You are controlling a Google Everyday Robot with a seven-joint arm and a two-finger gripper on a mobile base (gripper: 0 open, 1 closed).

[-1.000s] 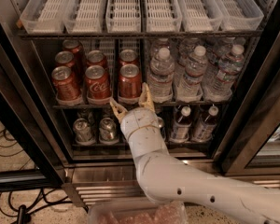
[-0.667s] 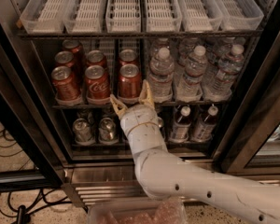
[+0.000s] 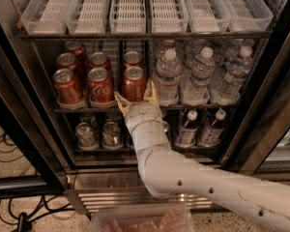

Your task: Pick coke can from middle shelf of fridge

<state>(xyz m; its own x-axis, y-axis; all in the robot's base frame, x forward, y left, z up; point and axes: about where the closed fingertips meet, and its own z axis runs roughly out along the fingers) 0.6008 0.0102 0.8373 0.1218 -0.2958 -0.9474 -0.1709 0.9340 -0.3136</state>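
Fridge (image 3: 24, 129): black frame, door open, dark interior, with a ribbed stainless base (image 3: 101, 199) standing on speckled floor (image 3: 9, 214); black cables (image 3: 5, 151) lie loose at lower left. Top shelf: a row of white slotted trays (image 3: 128, 8). Middle shelf (image 3: 82, 110): dark front rail; red cans in lanes on the left half, clear water bottles (image 3: 199, 74) on the right half. Lower shelf: silver cans (image 3: 84, 134) at left, dark bottles (image 3: 187, 127) at right. White arm (image 3: 193, 178): enters from lower right and rises to the middle shelf's rail. Clear plastic bin (image 3: 140, 219): at the bottom edge, contents pinkish and indistinct. Coke can (image 3: 134, 79): upright at the front of the third red lane, just left of the nearest water bottle. Gripper (image 3: 134, 92): at the rail, directly before this can, its tan fingers (image 3: 121, 103) spread apart to either side of the can's lower part, holding nothing; contact with the can cannot be told. Against the picture a second ago: the gripper has moved slightly further inward, staying at the rail; cans and bottles are unmoved.
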